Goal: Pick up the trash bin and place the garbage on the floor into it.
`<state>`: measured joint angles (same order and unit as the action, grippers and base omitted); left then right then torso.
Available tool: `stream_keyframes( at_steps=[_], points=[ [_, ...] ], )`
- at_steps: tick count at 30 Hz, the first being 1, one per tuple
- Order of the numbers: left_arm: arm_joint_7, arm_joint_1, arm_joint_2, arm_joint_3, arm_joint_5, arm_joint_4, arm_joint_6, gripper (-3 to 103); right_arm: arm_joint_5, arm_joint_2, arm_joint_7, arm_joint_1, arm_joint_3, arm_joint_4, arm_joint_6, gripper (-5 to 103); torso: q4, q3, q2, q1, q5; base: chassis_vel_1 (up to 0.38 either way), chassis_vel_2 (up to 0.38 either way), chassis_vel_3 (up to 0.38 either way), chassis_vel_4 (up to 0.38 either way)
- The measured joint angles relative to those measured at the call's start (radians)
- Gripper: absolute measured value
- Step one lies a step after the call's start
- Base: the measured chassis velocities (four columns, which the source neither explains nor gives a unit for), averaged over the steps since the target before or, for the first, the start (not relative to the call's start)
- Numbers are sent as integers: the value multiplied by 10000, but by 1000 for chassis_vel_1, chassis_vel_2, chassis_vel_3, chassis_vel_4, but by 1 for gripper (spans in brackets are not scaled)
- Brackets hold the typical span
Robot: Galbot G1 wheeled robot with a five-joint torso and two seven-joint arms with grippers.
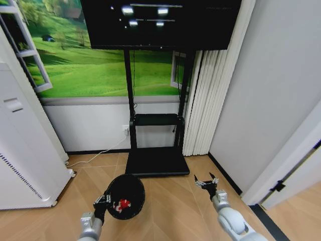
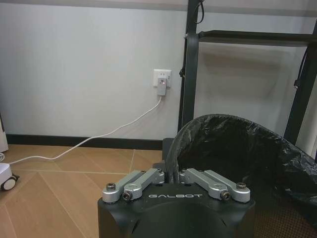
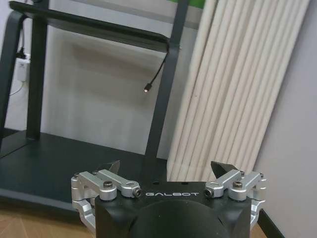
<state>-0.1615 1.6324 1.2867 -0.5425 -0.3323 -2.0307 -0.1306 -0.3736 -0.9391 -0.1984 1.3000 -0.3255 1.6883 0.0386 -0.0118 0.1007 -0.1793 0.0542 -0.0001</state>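
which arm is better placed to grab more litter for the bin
Right, probably. The right gripper is open and empty over bare floor, while the left gripper is shut on the trash bin rim, holding it up with a red-and-white piece already inside. No loose litter is in sight.

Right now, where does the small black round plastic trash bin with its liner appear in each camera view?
Head view: the small black round plastic trash bin is at lower centre-left, held at its rim by the left gripper, with red-and-white litter inside.
Left wrist view: its lined rim rises just beyond the gripper.
Right wrist view: not in it.
Shared landmark: the black TV stand.
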Motion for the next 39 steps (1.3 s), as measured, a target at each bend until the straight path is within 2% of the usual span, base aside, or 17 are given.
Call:
stream_keyframes(
  at_steps=[14,26,30,34,36,39],
  points=[
    [10,-7,17,3,26,14,16,7,-246,-63,216,36,-92,-70,77,100,1,0,0,0,1,-5,-14,1,18],
    [17,-32,15,-31,6,94,28,7,-204,-98,279,-121,113,-248,88,100,0,-1,0,-1,-1,-120,-193,110,201],
    [24,-41,18,-26,2,161,38,7,-60,-93,185,-182,166,-529,522,100,-2,2,1,2,0,-192,-278,168,267],
    [31,-64,23,-11,1,186,40,7,-60,-60,205,-178,161,-628,587,100,-4,2,1,2,4,-75,-244,52,244],
    [35,-103,20,8,2,219,39,7,-144,-73,333,-220,159,-772,885,100,1,0,1,0,0,113,-168,-100,172],
    [34,-114,14,10,2,223,39,7,-180,-83,350,-238,166,-807,948,100,0,-2,0,-2,0,154,-119,-151,138]
  ],
)
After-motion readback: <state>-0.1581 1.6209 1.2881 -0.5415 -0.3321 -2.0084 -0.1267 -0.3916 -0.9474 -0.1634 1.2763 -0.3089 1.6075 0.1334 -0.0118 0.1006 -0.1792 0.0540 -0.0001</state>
